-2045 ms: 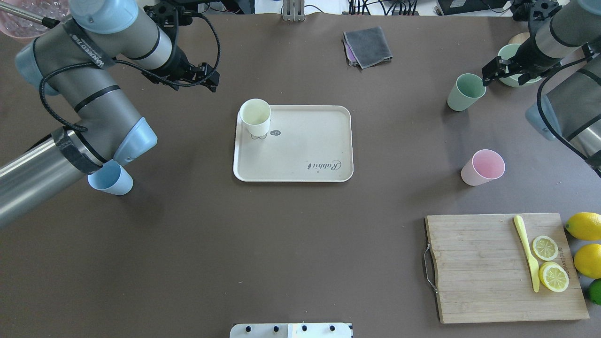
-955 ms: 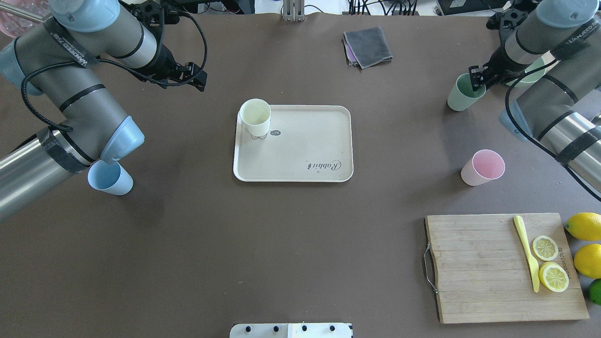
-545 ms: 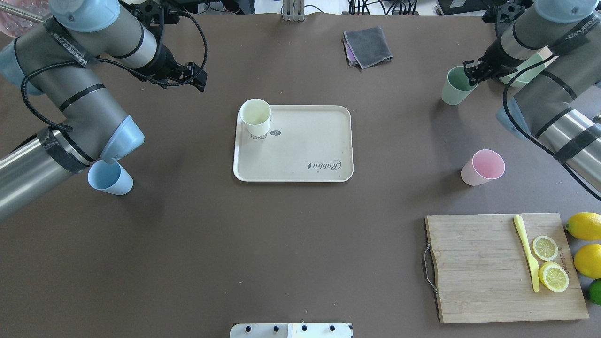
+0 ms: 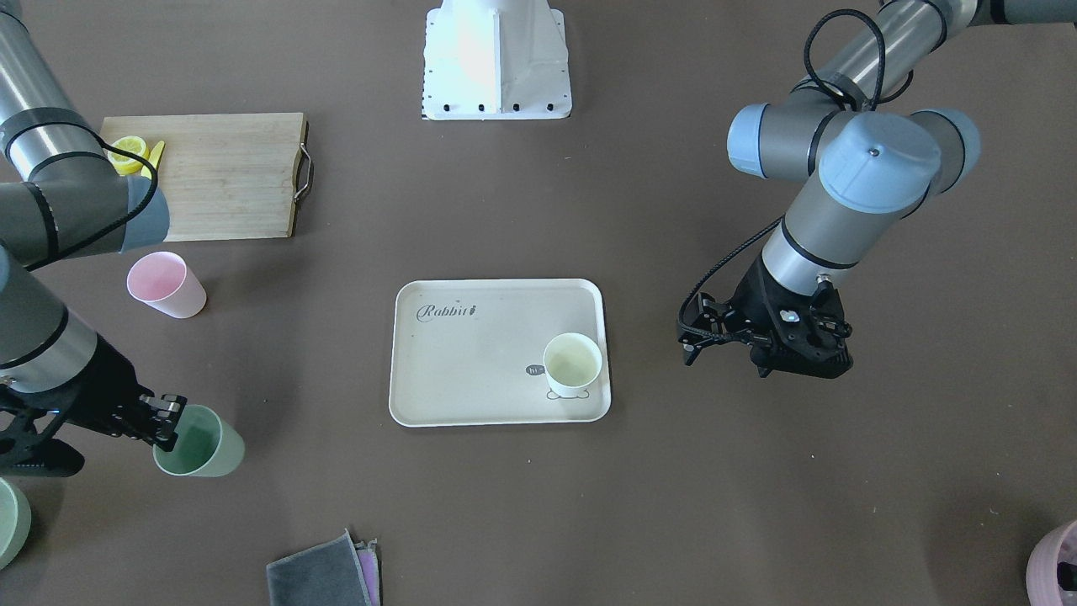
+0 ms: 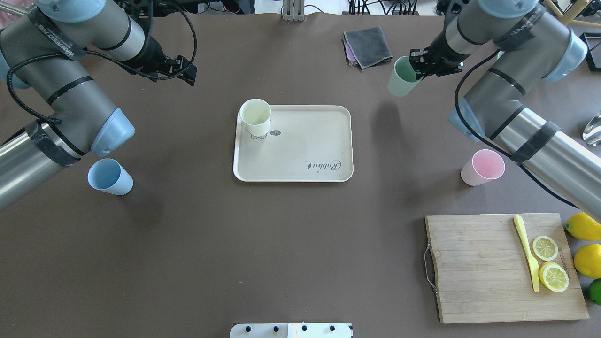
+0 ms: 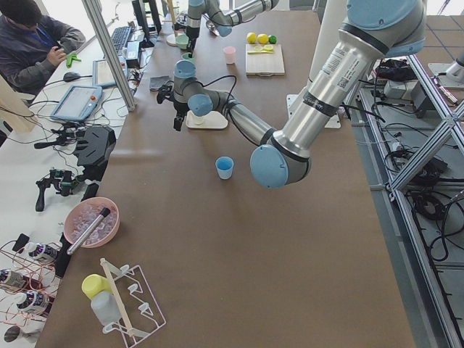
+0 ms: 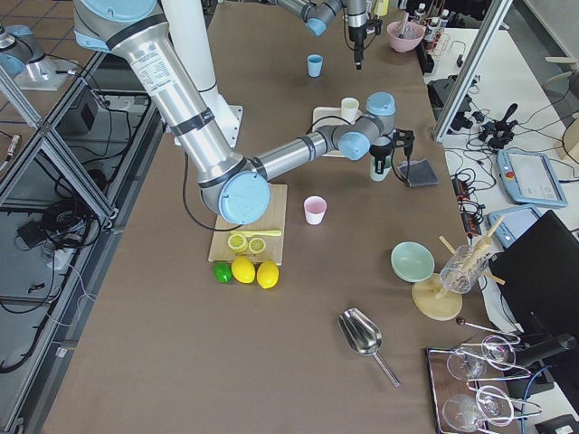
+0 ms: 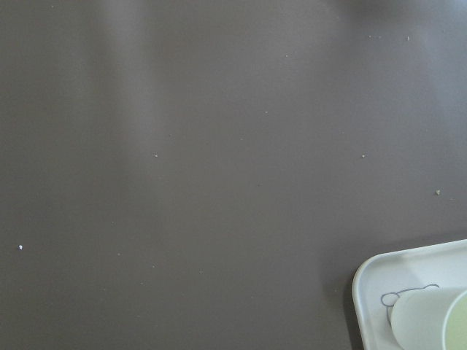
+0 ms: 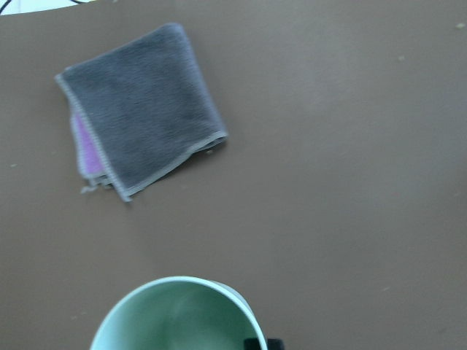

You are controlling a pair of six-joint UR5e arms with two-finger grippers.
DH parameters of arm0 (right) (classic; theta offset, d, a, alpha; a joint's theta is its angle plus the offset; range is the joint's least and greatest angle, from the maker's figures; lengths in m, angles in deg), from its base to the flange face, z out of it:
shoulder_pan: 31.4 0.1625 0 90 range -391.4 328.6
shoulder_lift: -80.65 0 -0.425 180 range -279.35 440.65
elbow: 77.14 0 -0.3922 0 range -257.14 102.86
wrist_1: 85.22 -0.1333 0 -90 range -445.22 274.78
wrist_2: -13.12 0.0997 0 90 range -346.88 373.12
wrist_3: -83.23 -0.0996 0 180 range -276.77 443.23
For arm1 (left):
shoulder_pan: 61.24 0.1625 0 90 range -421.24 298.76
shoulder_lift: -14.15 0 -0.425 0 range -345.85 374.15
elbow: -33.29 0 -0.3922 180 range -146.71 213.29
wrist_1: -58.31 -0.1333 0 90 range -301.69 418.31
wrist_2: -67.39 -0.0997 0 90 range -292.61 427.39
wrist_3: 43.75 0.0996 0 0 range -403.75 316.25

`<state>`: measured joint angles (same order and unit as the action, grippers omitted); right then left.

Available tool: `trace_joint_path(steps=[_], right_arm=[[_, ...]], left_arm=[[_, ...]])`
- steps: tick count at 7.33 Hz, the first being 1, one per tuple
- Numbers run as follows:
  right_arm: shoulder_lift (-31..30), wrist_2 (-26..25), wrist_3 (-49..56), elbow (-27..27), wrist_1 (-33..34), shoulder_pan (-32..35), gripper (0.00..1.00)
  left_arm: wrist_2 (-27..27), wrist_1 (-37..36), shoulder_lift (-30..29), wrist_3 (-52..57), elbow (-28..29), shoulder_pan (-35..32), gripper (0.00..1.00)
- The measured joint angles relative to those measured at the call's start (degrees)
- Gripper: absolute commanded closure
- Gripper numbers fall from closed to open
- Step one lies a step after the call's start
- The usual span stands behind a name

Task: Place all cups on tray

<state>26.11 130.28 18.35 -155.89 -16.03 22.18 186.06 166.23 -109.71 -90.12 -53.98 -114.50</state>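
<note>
The beige tray (image 5: pixel 305 155) lies mid-table, also in the front view (image 4: pixel 471 379). The cream-yellow cup (image 5: pixel 255 117) stands upright in one of its corners. My right gripper (image 5: pixel 416 69) is shut on the rim of the sage green cup (image 5: pixel 400 80) and holds it above the table to the right of the tray; the cup's rim shows in the right wrist view (image 9: pixel 175 317). My left gripper (image 5: pixel 187 75) is open and empty, behind and left of the tray. The light blue cup (image 5: pixel 110 177) stands on the table at the left. The pink cup (image 5: pixel 483 167) stands at the right.
A grey cloth (image 5: pixel 367 46) lies at the back, close to the held cup. A wooden cutting board (image 5: pixel 488 272) with lemon halves and a yellow knife is at the front right, whole lemons beside it. A pale green bowl (image 4: pixel 8 522) and a mauve container (image 4: pixel 1056 564) sit at far corners.
My right gripper reached the green cup, shut on its rim, lifted it and carried it left. My left arm drew back and left, uncovering the blue cup.
</note>
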Motion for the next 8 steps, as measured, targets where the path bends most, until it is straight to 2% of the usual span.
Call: trace_joint_path(steps=[3, 4, 5, 6, 8], right_arm=[[7.5, -6.5, -10.3, 0.0, 6.4, -8.8, 1.0], [7.9, -7.6, -11.1, 0.1, 6.8, -10.2, 0.64], [7.9, -8.0, -11.3, 0.2, 6.9, -11.1, 0.17], [7.9, -8.2, -11.2, 0.2, 6.9, -11.5, 0.0], [7.9, -8.2, -10.1, -0.4, 6.9, -11.2, 0.0]], left_arm=[[0.0, 0.1, 0.2, 0.4, 0.0, -0.1, 0.02], [0.0, 0.1, 0.2, 0.4, 0.0, -0.1, 0.02], [-0.1, 0.1, 0.2, 0.4, 0.0, -0.1, 0.02], [-0.1, 0.1, 0.2, 0.4, 0.1, -0.1, 0.02], [-0.1, 0.1, 0.2, 0.4, 0.1, -0.3, 0.02]])
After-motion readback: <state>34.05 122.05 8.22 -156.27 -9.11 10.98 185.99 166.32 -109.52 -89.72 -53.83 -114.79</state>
